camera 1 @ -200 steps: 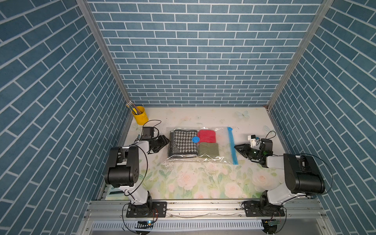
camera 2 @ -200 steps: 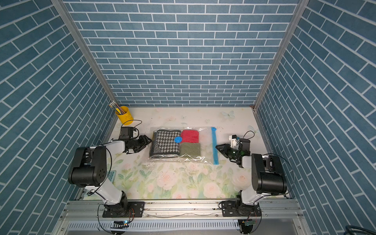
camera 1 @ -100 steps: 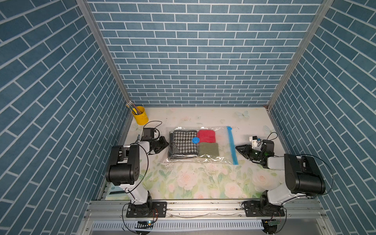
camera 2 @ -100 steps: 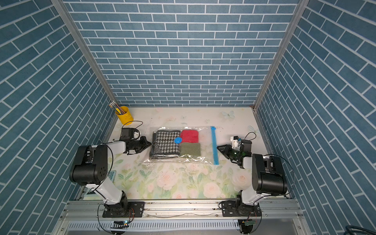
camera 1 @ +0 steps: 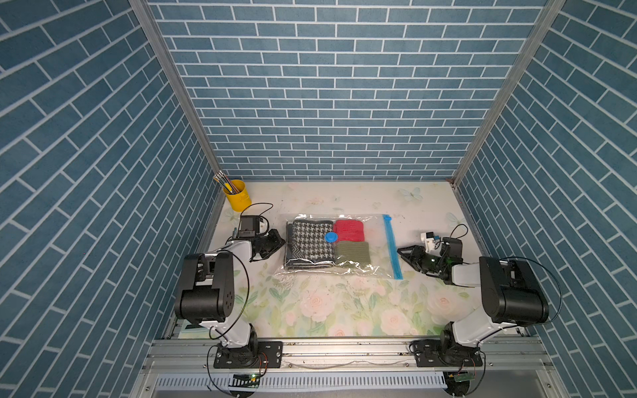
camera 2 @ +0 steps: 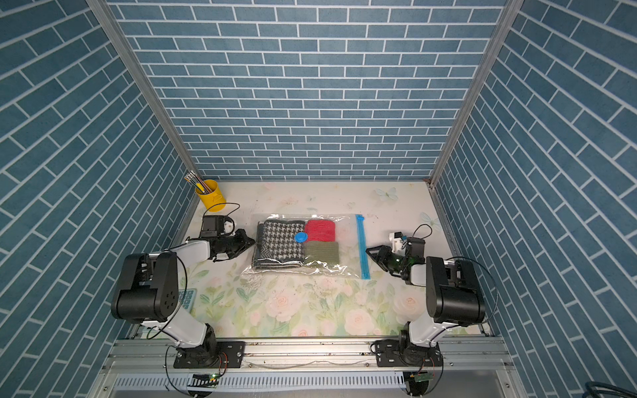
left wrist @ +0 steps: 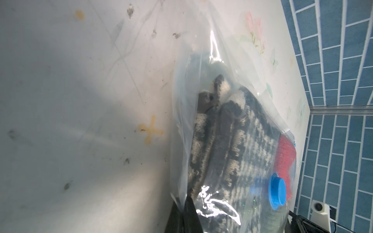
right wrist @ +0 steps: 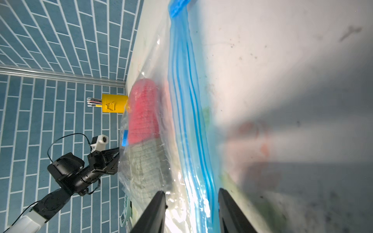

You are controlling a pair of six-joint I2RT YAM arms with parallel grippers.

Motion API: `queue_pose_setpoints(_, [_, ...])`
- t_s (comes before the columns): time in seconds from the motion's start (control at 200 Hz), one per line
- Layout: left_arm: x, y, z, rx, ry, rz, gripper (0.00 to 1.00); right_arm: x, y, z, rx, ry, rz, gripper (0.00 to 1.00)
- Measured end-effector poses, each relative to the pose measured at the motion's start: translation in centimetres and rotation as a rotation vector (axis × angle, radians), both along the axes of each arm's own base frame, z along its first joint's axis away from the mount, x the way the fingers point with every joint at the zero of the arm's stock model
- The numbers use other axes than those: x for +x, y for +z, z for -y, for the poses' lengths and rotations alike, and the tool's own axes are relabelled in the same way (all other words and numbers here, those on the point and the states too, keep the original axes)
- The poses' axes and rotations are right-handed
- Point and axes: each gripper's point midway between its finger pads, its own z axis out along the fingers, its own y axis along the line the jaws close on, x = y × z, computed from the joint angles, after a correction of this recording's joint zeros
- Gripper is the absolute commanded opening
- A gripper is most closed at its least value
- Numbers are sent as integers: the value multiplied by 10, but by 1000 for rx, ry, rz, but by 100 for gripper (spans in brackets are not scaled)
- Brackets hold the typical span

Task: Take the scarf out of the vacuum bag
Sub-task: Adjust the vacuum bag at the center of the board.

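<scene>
Scarf (camera 1: 310,246): lying folded inside the bag (camera 1: 377,241), filling the end nearest the left hand (camera 1: 277,239). Blue valve cap (camera 1: 331,237) sitting over its edge. Its folds are showing only hazily through plastic and glare in the left wrist view.

Red knit (camera 1: 349,231), green knit (camera 1: 352,253): lying side by side in the bag, between scarf and zip strip (camera 1: 393,251).

Bag: lying flat mid-tabletop.

Left hand: clenching on the bag's sealed edge beside the scarf, fingertips showing at the bottom of the wrist frame.

Right hand (camera 1: 401,253): standing released, jaws straddling the zip strip. Contact with it being impossible to tell.

Tabletop (camera 1: 344,303): showing a floral print, smudged. Yellow cup (camera 1: 236,198) holding thin sticks, standing in the far left corner.

Walls (camera 1: 327,103): blue brick, enclosing three sides.
</scene>
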Motion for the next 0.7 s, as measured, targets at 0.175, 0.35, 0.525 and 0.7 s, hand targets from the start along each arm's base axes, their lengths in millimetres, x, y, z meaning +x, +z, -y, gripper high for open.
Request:
queue_pose_setpoints(0.175, [-1, -1, -1, 11, 1, -12, 0, 4, -6, -5, -74, 28, -18, 48])
queue_pose_setpoints(0.35, [1, -8, -1, 28, -2, -31, 0, 6, -7, -11, -95, 53, -8, 48])
queue_pose_setpoints(0.525, [3, -11, 0, 42, -6, -36, 0, 10, -8, -15, -81, 67, 10, 43])
queue_pose_setpoints(0.7, [3, -11, 0, 52, -7, -34, 0, 11, -12, -19, -67, 77, 6, 23])
